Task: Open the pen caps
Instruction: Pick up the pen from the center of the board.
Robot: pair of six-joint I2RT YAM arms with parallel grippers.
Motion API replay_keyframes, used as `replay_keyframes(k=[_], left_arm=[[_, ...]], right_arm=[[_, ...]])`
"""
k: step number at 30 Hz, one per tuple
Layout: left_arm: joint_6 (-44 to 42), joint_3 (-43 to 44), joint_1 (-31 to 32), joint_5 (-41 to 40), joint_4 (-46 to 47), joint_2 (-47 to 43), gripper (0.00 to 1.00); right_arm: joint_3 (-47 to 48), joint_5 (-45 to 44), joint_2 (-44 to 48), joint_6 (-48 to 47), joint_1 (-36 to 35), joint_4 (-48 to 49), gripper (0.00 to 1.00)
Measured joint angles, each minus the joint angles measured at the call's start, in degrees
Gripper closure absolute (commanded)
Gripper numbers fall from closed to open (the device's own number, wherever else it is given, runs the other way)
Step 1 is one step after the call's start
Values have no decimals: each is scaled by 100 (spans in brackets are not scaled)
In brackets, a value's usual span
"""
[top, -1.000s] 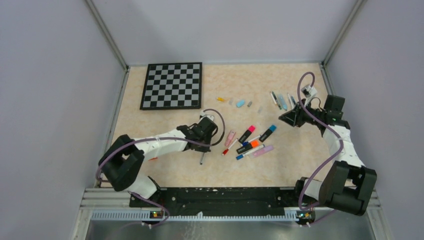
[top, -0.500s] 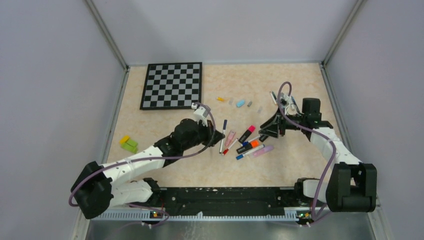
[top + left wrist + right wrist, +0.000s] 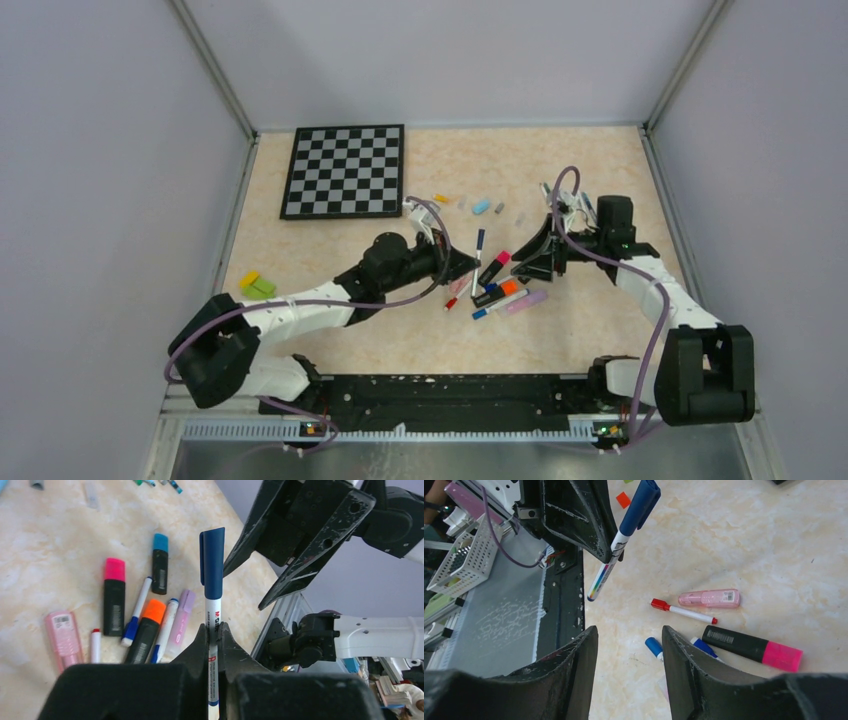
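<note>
My left gripper (image 3: 462, 265) (image 3: 214, 628) is shut on a thin white pen (image 3: 213, 611), held up above the table. The pen's dark blue cap (image 3: 212, 562) (image 3: 480, 238) (image 3: 640, 504) is on and points toward the back of the table. That gripper is open with nothing between its fingers (image 3: 305, 562), which lie just right of the cap and apart from it. Below them lie capped pens: a pink-capped black marker (image 3: 495, 268), an orange-capped one (image 3: 510, 287), a lilac one (image 3: 528, 300) and a red-capped thin pen (image 3: 684, 611).
Loose caps lie farther back: yellow (image 3: 441, 198), light blue (image 3: 481, 206), grey (image 3: 499, 207). A chessboard (image 3: 345, 170) is at the back left, and a yellow-green block (image 3: 258, 287) sits near the left edge. More pens (image 3: 560, 200) lie behind the right arm.
My left arm has swung right and lifted the pen toward the right gripper. The right gripper has come in to the left and its jaws have widened.
</note>
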State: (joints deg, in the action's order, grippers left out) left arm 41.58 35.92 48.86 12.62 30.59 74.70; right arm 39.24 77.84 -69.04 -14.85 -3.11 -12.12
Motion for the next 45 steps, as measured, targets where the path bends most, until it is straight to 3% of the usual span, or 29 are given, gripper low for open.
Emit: replay_keyframes(k=[16, 45], left_arm=[[48, 439, 431, -131, 730, 796, 100], [48, 590, 555, -378, 1156, 1019, 100]], right_arm=[[-101, 201, 4, 407, -92, 400, 50], [-101, 232, 4, 553, -136, 573, 50]])
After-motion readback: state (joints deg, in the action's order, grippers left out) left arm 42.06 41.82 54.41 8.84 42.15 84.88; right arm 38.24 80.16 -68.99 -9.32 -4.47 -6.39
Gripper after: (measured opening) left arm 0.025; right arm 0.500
